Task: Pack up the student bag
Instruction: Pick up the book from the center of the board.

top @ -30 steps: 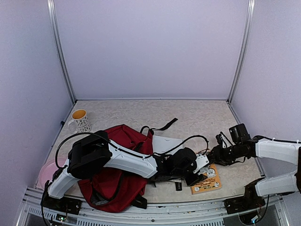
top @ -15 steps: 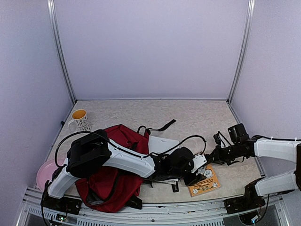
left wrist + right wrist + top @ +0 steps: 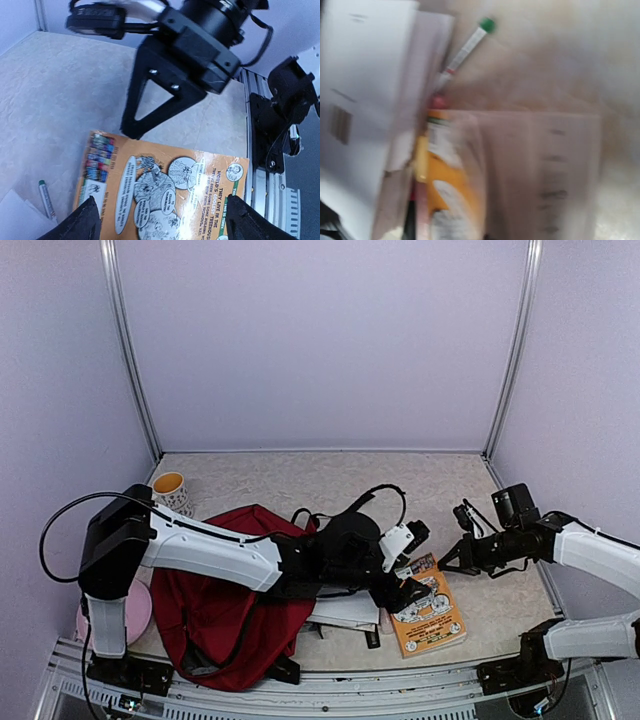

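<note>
Table [image 3: 300, 475]: carries everything, with the arm bases along its near edge.
Student bag [image 3: 225, 605]: left of centre, toward the near edge, partly under the left arm.
Mug [image 3: 170, 492]: back left, behind the student bag and apart from it.
Plate [image 3: 140, 612]: far left by the near edge, just beside the student bag.
Papers [image 3: 345, 610]: right of the student bag, between it and the book.
Pen [image 3: 46, 197]: on the table between papers and book.
Book [image 3: 430, 610]: flat, right of the papers.
Left gripper [image 3: 161, 210]: over the book.
Right gripper [image 3: 447, 558]: just beside the book's far corner, on its right.
</note>
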You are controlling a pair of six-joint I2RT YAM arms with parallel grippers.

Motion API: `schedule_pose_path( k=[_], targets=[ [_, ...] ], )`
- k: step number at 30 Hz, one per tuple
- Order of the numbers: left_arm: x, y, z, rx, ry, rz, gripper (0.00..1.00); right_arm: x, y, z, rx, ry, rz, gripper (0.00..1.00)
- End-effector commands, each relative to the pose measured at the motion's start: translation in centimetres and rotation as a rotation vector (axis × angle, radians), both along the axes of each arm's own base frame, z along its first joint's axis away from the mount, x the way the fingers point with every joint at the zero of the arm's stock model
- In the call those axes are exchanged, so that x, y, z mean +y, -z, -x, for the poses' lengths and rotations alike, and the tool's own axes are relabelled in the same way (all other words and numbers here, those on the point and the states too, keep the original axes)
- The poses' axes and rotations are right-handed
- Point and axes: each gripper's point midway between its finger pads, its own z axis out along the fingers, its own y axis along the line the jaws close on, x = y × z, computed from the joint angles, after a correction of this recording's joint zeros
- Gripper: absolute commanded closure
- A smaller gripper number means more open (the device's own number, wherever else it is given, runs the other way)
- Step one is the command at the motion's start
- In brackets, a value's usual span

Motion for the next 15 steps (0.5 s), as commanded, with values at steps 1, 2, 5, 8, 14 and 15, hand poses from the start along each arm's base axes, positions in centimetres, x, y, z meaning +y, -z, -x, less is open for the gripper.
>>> schedule_pose_path(
  k=[1,2,5,8,14,15],
  targets=[
    [2.4,1.6,-3.5,0.121,-0.166,0.023,0.17,0.9,-2.2,0.2,-0.064,-0.057,-0.040,1.00],
    [2.7,1.9,-4.3,0.148,-0.195,0.031,0.17,0.9,-2.2,0.3,-0.064,-0.057,-0.041,1.00],
    [2.4,2.8,-6.1,0.196,-0.213,0.042,0.18,0.7,-2.0,0.4,-0.065,-0.057,-0.034,1.00],
    [1.3,4.6,-6.7,0.180,-0.219,-0.062,0.21,-0.5,-0.9,0.1,-0.036,-0.005,0.046,1.00],
    [2.8,5.9,-2.7,0.081,-0.246,-0.212,0.41,-2.1,3.0,0.4,0.087,0.058,0.160,0.65],
    [3.2,6.2,-2.2,0.074,-0.251,-0.237,0.42,-2.1,3.6,0.5,0.098,0.057,0.162,0.60]
  ],
)
